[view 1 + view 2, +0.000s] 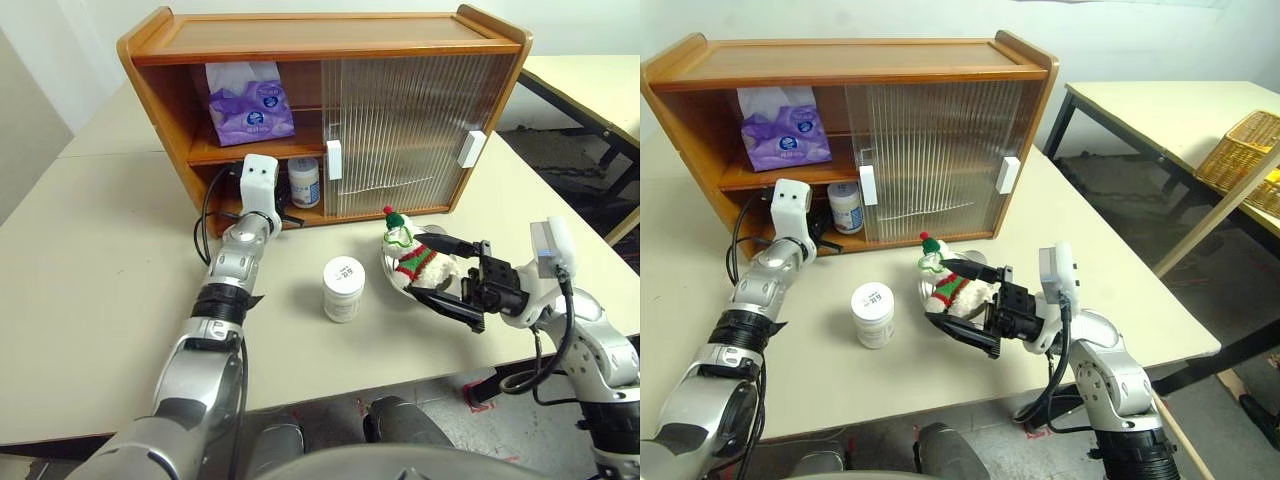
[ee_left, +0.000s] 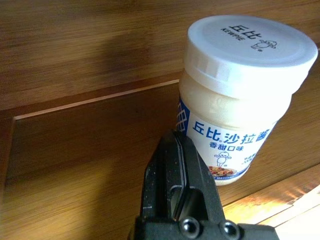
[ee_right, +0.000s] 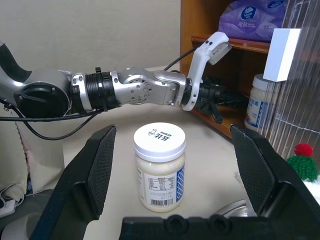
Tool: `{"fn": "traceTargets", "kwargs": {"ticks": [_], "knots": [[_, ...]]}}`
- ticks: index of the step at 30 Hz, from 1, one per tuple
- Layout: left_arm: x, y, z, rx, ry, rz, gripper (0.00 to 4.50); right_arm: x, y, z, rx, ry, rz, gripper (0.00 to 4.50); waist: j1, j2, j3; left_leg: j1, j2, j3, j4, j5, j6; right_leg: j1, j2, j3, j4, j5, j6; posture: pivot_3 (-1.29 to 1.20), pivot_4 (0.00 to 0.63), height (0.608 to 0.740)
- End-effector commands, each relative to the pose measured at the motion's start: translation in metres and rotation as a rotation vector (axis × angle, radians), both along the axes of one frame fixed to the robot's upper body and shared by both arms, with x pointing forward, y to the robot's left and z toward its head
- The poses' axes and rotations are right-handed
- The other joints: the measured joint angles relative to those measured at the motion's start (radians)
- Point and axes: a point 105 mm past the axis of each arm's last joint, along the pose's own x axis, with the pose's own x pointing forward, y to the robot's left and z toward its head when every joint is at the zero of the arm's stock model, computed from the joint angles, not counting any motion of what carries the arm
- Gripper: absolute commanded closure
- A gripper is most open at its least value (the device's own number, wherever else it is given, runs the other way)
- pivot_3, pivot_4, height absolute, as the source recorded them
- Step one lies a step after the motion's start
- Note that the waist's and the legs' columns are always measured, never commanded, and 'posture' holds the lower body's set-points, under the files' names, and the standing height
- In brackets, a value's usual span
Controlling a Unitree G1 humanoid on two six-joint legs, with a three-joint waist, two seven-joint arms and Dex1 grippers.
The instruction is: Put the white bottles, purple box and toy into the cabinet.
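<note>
1. Your left gripper (image 2: pixel 176 192) is reaching into the bottom shelf of the wide wooden cabinet with ribbed translucent sliding doors (image 1: pixel 420 130). Its two black fingers are pressed flat together with nothing between them. One small white plastic jar with a blue-printed label (image 2: pixel 240 95) stands on that shelf just beside the fingertips, off to one side of them, not in the grip.

2. Your right gripper (image 1: pixel 445 270) has its jaws spread as wide as they go, pointing across the table toward your left. The small white plush toy with the red-and-green hat and striped scarf (image 1: pixel 410 255) sits outside those fingers, in a shiny steel bowl (image 1: pixel 930 292), and they aren't clamped on it.

3. The second white jar with a round screw lid (image 1: pixel 343 288) stands upright on the beige table (image 1: pixel 90 300), between your two arms and well apart from the cabinet.

4. The soft purple tissue pack with white tissue sticking out (image 1: pixel 250 105) is already on the top shelf, left side.

5. The sliding doors cover the cabinet's right part; the left bay is open.

6. Count: two white jars, one purple pack, one toy, one bowl.
</note>
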Motion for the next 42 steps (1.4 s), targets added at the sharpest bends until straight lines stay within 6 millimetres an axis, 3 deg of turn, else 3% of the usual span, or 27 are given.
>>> {"fn": "traceTargets", "kwargs": {"ticks": [1, 13, 20, 28, 34, 37, 39, 42], "knots": [[0.002, -0.007, 0.000, -0.004, 0.004, -0.026, 4.46, -0.001, 0.002, 0.001, -0.002, -0.008, 0.010, 0.00, -0.001, 0.000, 0.000, 0.000, 0.000, 0.000, 0.000, 0.000, 0.000, 0.000, 0.000, 0.000, 0.000, 0.000, 0.000, -0.24, 0.005, 0.740], [0.005, -0.016, 0.003, -0.019, -0.004, -0.047, 4.46, 0.000, -0.002, 0.003, -0.007, -0.009, 0.011, 0.00, -0.001, 0.000, 0.000, 0.000, 0.000, 0.000, 0.002, 0.000, 0.000, 0.001, 0.000, 0.000, 0.000, 0.000, 0.000, -0.25, 0.008, 0.740], [-0.004, -0.008, -0.001, -0.023, -0.002, -0.047, 4.46, -0.004, 0.000, 0.000, -0.010, 0.000, 0.010, 0.00, -0.010, 0.000, 0.000, 0.000, -0.001, 0.000, 0.002, 0.000, 0.001, 0.001, 0.000, 0.000, 0.000, 0.000, 0.001, -0.27, 0.013, 0.740], [-0.029, 0.005, 0.001, -0.023, -0.007, -0.101, 4.46, -0.002, 0.000, 0.000, -0.009, -0.006, -0.002, 0.00, -0.038, 0.000, 0.000, -0.002, -0.001, 0.000, 0.000, 0.000, 0.001, -0.001, 0.000, 0.000, 0.000, -0.001, 0.001, -0.28, 0.009, 0.740], [-0.051, 0.021, -0.013, 0.000, 0.049, -0.090, 4.46, 0.002, 0.000, 0.001, -0.005, -0.010, -0.005, 0.00, -0.043, 0.000, 0.000, -0.001, -0.002, 0.000, -0.001, 0.000, 0.001, -0.001, 0.000, 0.000, 0.000, -0.001, 0.000, -0.23, 0.005, 0.740], [-0.063, 0.019, -0.012, -0.014, 0.036, -0.122, 4.46, 0.001, 0.000, 0.000, -0.006, -0.002, 0.009, 0.00, -0.039, 0.000, 0.000, -0.001, -0.002, 0.000, -0.001, 0.000, 0.001, -0.001, 0.000, 0.000, 0.000, -0.001, 0.000, -0.21, 0.011, 0.740], [-0.074, 0.012, -0.013, -0.051, 0.029, -0.184, 4.26, 0.001, 0.000, 0.000, -0.005, -0.001, 0.013, 0.00, -0.035, 0.000, 0.000, -0.001, -0.002, 0.000, -0.002, 0.000, 0.000, -0.001, -0.001, 0.000, 0.000, -0.001, -0.001, -0.21, 0.011, 0.740], [-0.089, 0.006, -0.009, -0.135, 0.003, -0.265, 3.48, 0.003, -0.002, 0.002, -0.008, -0.004, 0.014, 0.00, -0.031, 0.000, 0.000, -0.001, -0.002, 0.000, -0.003, 0.000, 0.000, -0.002, -0.001, 0.000, 0.000, 0.002, -0.009, -0.21, 0.014, 0.740]]}}
